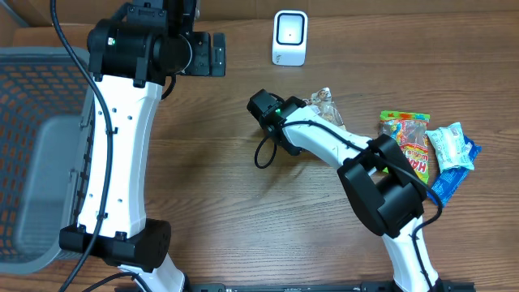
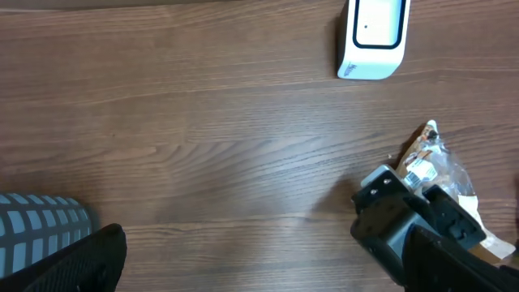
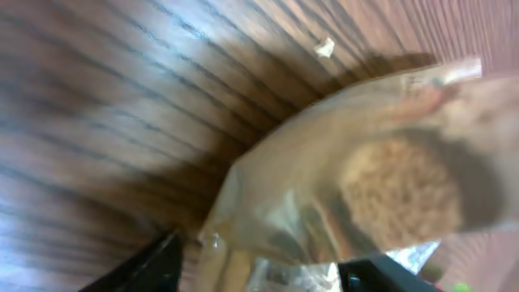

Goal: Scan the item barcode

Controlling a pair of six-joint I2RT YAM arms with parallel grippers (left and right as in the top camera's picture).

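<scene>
A clear plastic bag (image 1: 325, 103) with a brown crumbly snack inside lies right of the table's middle. It also shows in the left wrist view as a crinkled bag (image 2: 434, 158). My right gripper (image 1: 306, 105) has reached its near end. In the right wrist view the bag (image 3: 365, 178) fills the lower right of the frame. The right gripper (image 3: 268, 272) is open, with the bag's end between its fingers. The white scanner (image 1: 289, 37) stands at the back of the table, facing forward, and the left wrist view shows this scanner (image 2: 371, 36) too. My left gripper (image 1: 216, 53) hovers open and empty left of the scanner.
A grey mesh basket (image 1: 32, 162) takes up the table's left side. At the right lie a colourful gummy pack (image 1: 409, 142) and a blue and white packet (image 1: 452, 150). A black cable (image 1: 263, 152) loops beside the right wrist.
</scene>
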